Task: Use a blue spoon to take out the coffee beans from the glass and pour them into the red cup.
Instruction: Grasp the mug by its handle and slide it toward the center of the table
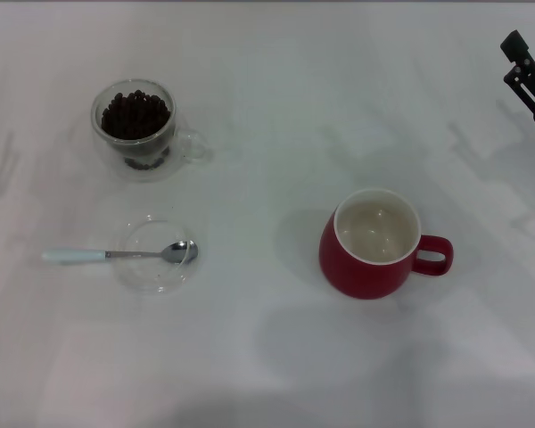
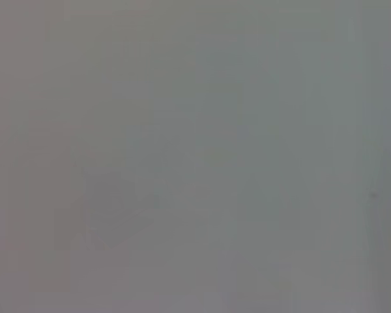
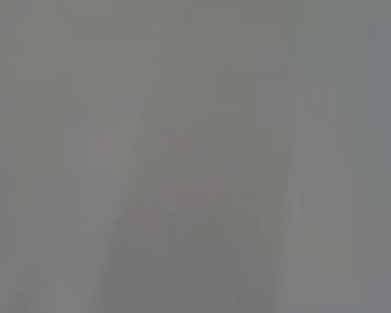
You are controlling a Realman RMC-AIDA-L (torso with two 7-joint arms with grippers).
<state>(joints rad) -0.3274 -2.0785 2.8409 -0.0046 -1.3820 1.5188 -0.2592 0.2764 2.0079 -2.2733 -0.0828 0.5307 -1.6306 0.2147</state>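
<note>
Nothing of the task is done, by the look of it. The spoon [image 1: 116, 255] lies untouched at the lower left of the head view, its metal bowl resting in a shallow clear dish [image 1: 156, 257] and its pale blue handle sticking out over the dish rim toward the left edge, onto the table [image 1: 276, 89]. No gripper is near it.

The glass [image 1: 140, 129] stands at the upper left, above the dish and apart from it, its small side handle pointing right. It is heaped nearly to the rim with beans [image 1: 135, 114], so no scoop seems to have been taken.

The red cup [image 1: 373, 242] stands right of centre, well apart from both glass and spoon, handle pointing right. Its cream inside shows bare, with no beans visible.

The dish holds only the spoon's bowl.

The right gripper [image 1: 528, 78] shows at the upper right edge as a dark piece partly cut off by the frame, far from everything; I cannot tell how its jaws stand. The left gripper is not in the head view, and both wrist views show only a plain grey blur with nothing to make out.

All steps are left: pick up the spoon, scoop from the glass, carry across, tip into the cup.
</note>
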